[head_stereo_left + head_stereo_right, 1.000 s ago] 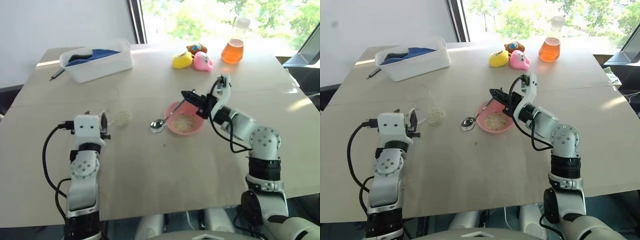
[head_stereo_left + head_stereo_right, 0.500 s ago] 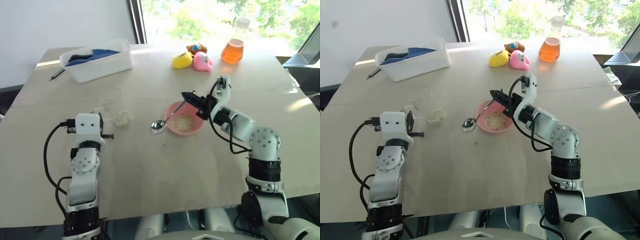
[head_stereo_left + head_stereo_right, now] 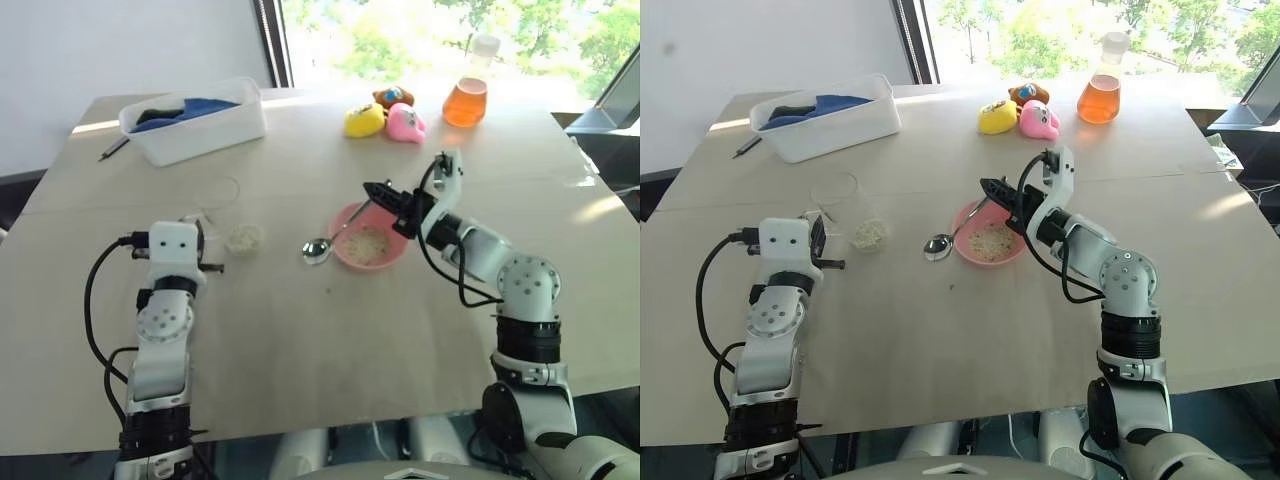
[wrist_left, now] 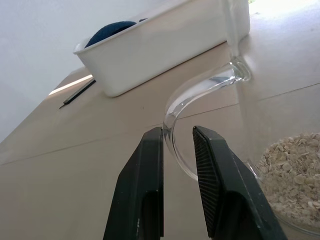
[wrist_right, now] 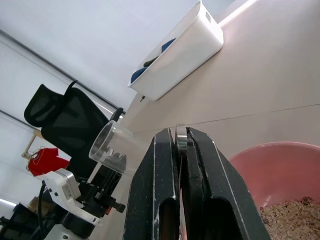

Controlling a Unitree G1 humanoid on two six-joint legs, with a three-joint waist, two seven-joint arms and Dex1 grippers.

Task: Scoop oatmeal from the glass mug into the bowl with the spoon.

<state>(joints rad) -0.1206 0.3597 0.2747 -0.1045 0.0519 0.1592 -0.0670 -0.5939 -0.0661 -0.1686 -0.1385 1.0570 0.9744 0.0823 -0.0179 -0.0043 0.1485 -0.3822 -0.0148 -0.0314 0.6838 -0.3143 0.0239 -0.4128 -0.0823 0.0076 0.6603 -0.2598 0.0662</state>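
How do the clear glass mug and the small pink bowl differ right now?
The clear glass mug is transparent and tall-sided; the small pink bowl is opaque and shallow. The mug's handle sits between the left gripper's fingers; the bowl is ungripped, with the silver spoon reaching across its rim. Both hold pale oatmeal flakes.

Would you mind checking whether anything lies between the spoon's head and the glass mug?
Nothing visible does: bare table separates the spoon, held in the right gripper, from the glass mug.

white tub [image 3: 195, 125], orange flask [image 3: 466, 98], toys [image 3: 386, 118]
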